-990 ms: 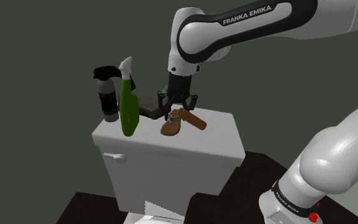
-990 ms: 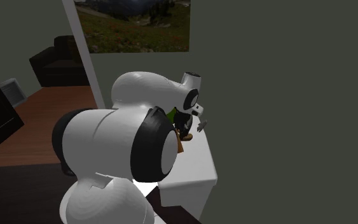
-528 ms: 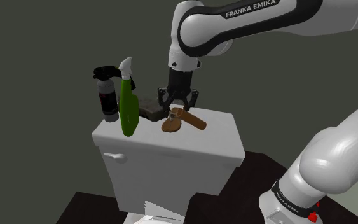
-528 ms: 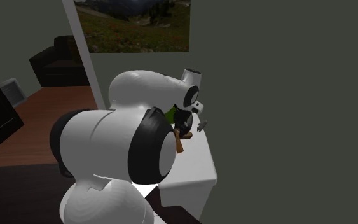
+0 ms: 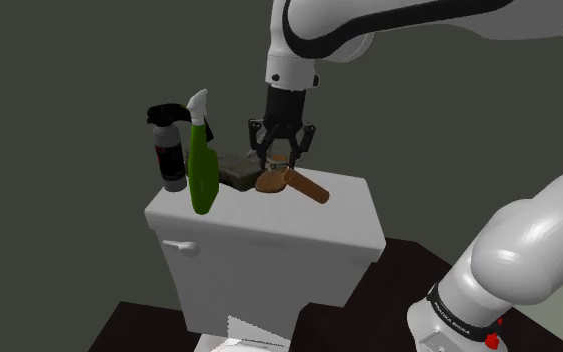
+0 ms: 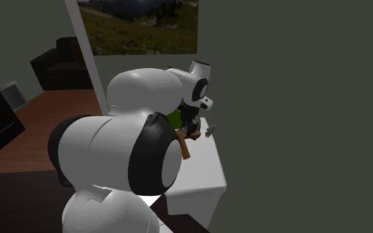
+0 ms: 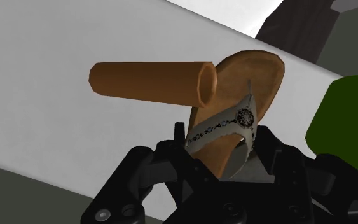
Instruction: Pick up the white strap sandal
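The sandal (image 5: 271, 182) has a tan sole and a pale, decorated strap (image 7: 227, 127). It hangs just above the white toilet tank lid (image 5: 269, 225), toe end pointing away from the hand. My gripper (image 5: 281, 152) comes straight down on it and is shut on the strap and sole, which sit clasped between the black fingers (image 7: 263, 147) in the wrist view, where the gripper (image 7: 222, 145) holds the sandal (image 7: 247, 76) near its heel. A brown cylinder (image 5: 307, 188) lies on the lid right beside the sandal, its open end (image 7: 206, 83) against the sole.
A green spray bottle (image 5: 202, 165) and a black spray bottle (image 5: 171, 150) stand at the lid's end on the shoulder view's left. A dark block (image 5: 234, 168) lies between them and the sandal. The arm's white links (image 6: 125, 145) hide much of the lid (image 6: 208, 169) in the second exterior view.
The gripper has risen with the sandal in it, so the sandal has come up off the lid and levelled out. The cylinder and bottles stayed put.
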Robot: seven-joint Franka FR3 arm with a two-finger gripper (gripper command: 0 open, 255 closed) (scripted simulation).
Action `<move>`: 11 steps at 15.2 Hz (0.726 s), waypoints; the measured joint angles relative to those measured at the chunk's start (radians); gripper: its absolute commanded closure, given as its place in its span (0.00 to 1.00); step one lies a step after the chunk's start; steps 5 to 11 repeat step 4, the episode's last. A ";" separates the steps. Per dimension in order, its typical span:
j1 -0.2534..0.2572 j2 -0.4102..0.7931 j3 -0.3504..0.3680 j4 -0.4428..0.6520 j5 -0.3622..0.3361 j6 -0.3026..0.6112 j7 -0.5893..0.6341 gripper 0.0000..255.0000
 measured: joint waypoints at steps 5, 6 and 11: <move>-0.002 -0.006 -0.004 0.043 -0.002 -0.048 0.007 1.00; -0.002 -0.006 -0.004 0.043 -0.002 -0.048 0.007 1.00; -0.002 -0.006 -0.004 0.043 -0.002 -0.048 0.007 1.00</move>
